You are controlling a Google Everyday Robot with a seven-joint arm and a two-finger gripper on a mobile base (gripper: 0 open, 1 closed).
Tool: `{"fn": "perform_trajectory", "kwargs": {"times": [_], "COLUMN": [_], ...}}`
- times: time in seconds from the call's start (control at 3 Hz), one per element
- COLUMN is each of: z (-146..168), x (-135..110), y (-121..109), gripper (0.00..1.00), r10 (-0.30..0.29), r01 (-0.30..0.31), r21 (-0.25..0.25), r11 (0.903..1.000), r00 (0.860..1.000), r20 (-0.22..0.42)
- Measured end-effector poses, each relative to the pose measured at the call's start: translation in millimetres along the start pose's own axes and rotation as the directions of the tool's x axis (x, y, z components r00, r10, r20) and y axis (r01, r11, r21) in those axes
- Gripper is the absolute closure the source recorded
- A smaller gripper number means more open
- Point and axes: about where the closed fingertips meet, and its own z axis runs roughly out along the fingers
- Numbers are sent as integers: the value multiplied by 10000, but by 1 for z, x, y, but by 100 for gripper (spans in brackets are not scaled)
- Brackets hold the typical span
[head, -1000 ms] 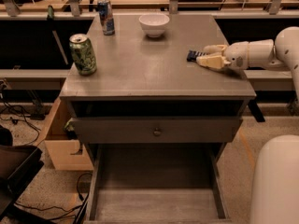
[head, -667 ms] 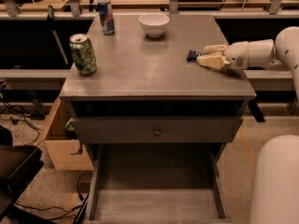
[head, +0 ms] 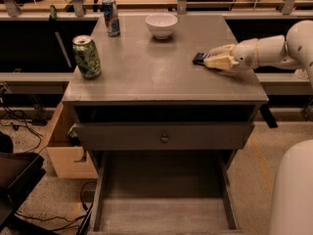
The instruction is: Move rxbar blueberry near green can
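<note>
The gripper (head: 209, 59) is low over the right part of the grey table (head: 161, 84), at the end of the white arm (head: 266, 50) that reaches in from the right edge of the view. It is closed and has a hold. The rxbar blueberry (head: 198, 58) is held just off the tabletop right at its tip, the dark end sticking out on the side away from the arm. Beyond the tip and further back stands a white bowl (head: 162, 25). Further off, at the back, is a slim blue and silver can (head: 111, 17). The green can (head: 87, 57) stands upright farthest from the gripper, near the opposite edge, well apart from the bar
</note>
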Motion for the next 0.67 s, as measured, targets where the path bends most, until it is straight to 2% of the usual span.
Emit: {"fn": "perform_trajectory", "kwargs": {"times": [0.33, 0.67], "z": [7, 26], "x": [-62, -119], "y": [21, 67], "gripper": [100, 100], "r10": [-1381, -2246], "r01": [1430, 2417], "r21": [1005, 1362], "r11": [9846, 9607], "r00": [9889, 9658], "r20": [-542, -1296]}}
